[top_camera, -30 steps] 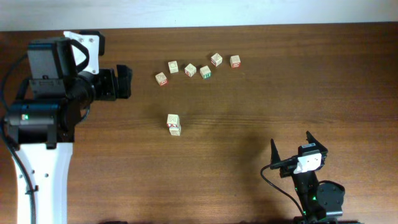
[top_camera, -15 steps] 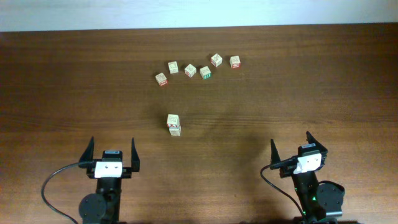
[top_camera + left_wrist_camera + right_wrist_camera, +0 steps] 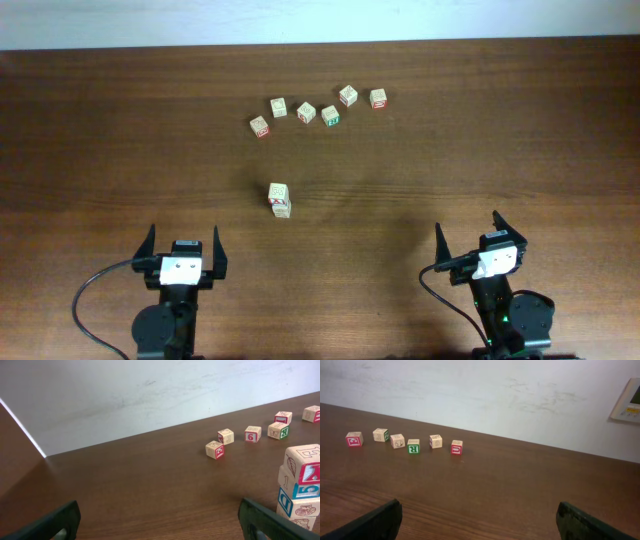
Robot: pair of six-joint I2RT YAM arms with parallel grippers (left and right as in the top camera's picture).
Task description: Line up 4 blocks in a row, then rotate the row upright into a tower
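Overhead, a dark brown wooden table (image 3: pixel 480 130) with fine lengthwise grain runs up to a pale wall (image 3: pixel 320 20) along its far edge. Just toward 9 o'clock of the table's centre, the four blocks (image 3: pixel 279 200) stand as one small tower of light-wood cubes with printed faces. The left wrist view shows them at its right edge, piled one on another and twisted a little against each other. The top one shows a red face, the two middle ones each show a bright blue face, and the bottom one is pale with a faint line drawing. Toward 12 o'clock, six loose cubes (image 3: pixel 306 112) of the same pale wood, printed in red or green, lie in a ragged arc, each apart from its neighbours and well apart from the tower. The left gripper (image 3: pixel 182 230) sits at 7 o'clock and the right gripper (image 3: pixel 468 222) at 5 o'clock, both near the front edge. Each is a black body with a white plate and two dark pointed fingers. Both pairs of fingers are spread wide, and neither touches or carries anything. In the right wrist view a cream wall panel (image 3: pixel 626 400) shows at 2 o'clock.
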